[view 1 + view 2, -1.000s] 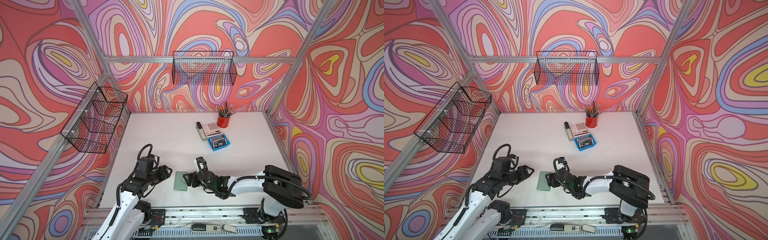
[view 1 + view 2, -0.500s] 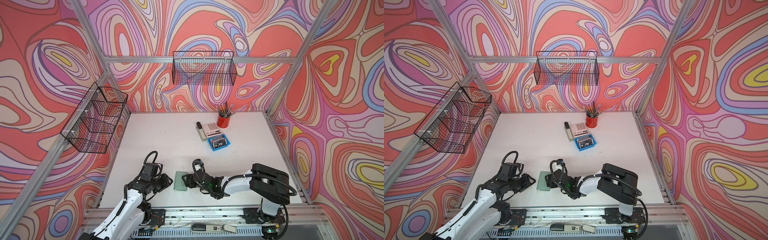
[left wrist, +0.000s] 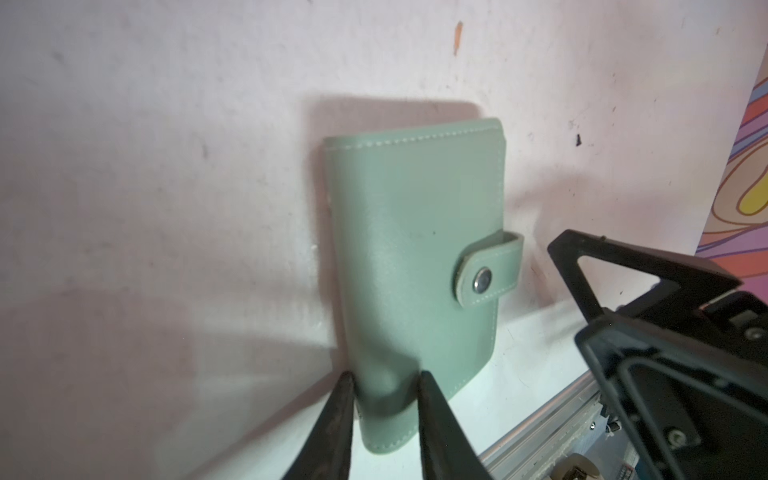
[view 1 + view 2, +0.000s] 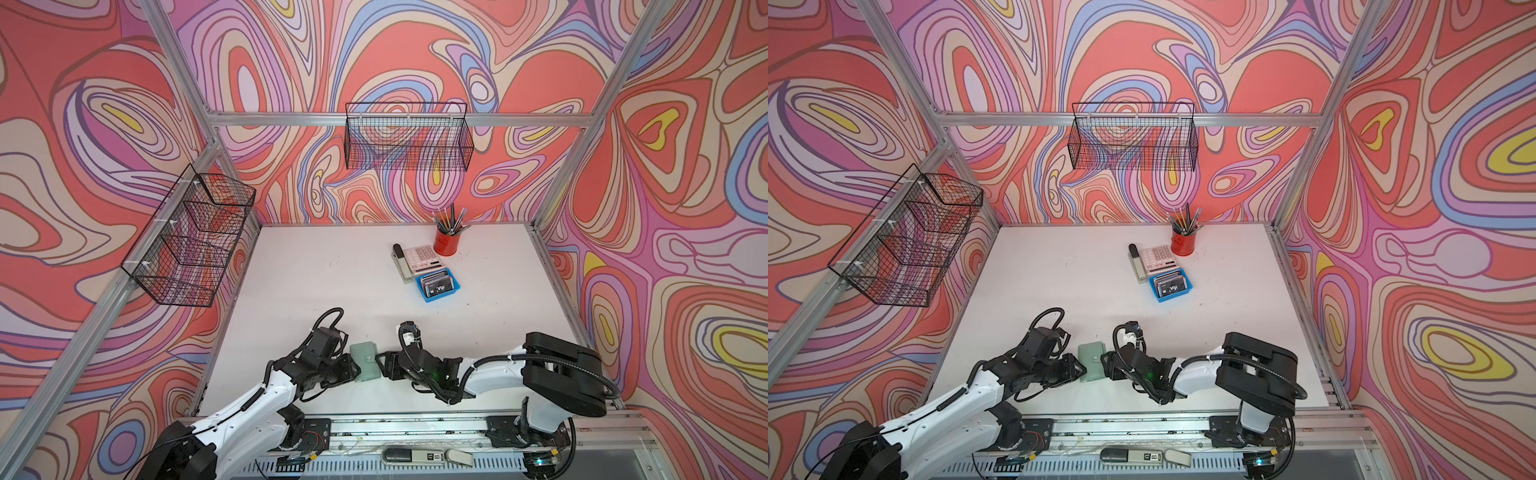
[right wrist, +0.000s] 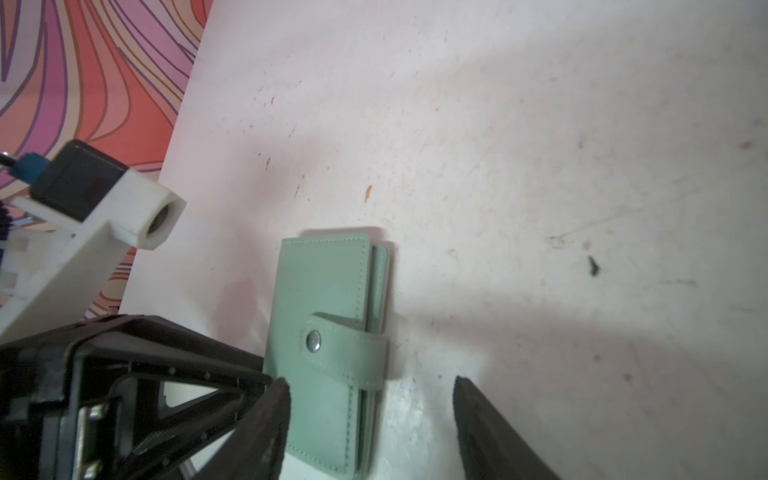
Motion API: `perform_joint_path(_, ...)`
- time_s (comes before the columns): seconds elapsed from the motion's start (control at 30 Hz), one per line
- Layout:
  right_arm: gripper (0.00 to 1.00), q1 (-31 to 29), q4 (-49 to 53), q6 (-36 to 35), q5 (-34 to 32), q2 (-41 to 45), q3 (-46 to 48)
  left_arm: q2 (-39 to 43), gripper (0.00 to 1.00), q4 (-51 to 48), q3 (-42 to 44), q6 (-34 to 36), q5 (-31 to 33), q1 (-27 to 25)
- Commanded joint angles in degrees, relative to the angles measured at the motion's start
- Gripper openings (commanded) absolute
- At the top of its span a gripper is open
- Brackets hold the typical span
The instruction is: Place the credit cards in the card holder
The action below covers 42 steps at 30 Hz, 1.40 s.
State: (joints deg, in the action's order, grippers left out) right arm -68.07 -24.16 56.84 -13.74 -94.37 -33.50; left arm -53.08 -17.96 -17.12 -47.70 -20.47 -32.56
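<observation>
- The sage-green card holder (image 4: 365,360) lies flat and closed at the near edge of the table (image 4: 311,274), between your two arms. Its snap tab (image 3: 490,270) is fastened, so no sleeve can be reached yet.
- Your left gripper (image 3: 386,378) sits at the holder's left, spine side. Its fingers (image 3: 340,415) stand close together about a near corner. You cannot tell whether they actually press on the cover. The likely purpose is to pin the spine so the booklet cannot slide.
- Your right gripper (image 5: 370,381) sits at the holder's right, where the tab wraps round. Its fingers (image 5: 473,415) are wide apart and hold nothing. One overlaps the cover and the other hangs over bare table past the tab edge. That placement looks meant for catching the tab.
- The credit cards (image 4: 436,284) stand stacked in a blue tray (image 4: 444,294), far and to the right, well apart from the holder. The tray is just beside a calculator (image 4: 424,257) and near a red pencil cup (image 4: 446,245). A dark "Vip" card faces front.
- Judgement: opening the holder comes first, and the cards wait in the tray.
</observation>
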Motion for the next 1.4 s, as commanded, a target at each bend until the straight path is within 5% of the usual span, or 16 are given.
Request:
perform_joint_path(0.0, 0.64, -0.48, 2.45, 3.03, -3.62, 3.14, 2.65, -1.77, 0.26, 5.44, -0.76, -2.73, 2.47, -4.02)
perform_joint_path(0.33, 0.62, -0.47, 5.24, 4.75, -4.02, 4.42, 2.45, -5.13, 0.28, 6.26, -2.59, -3.15, 7.1, -7.96)
perform_joint_path(0.57, 0.61, -0.43, 6.85, 2.13, -1.5, 0.81, -2.16, 2.15, 0.4, -2.7, -3.64, -3.64, 13.58, -7.91)
perform_joint_path(0.83, 0.61, -0.43, 8.34, 1.65, -0.33, -2.37, -4.71, 7.27, 0.42, -2.46, -0.23, -6.55, 17.43, -7.63)
perform_joint_path(1.07, 0.59, -0.47, 8.25, 1.69, 0.36, -4.27, -5.43, 7.21, 0.4, -0.05, 2.17, -7.63, 16.95, -5.2)
perform_joint_path(1.37, 0.58, -0.48, 8.39, 0.84, 1.8, -6.18, -6.75, 4.74, 0.36, 8.03, 5.79, -6.23, 8.54, 0.56)
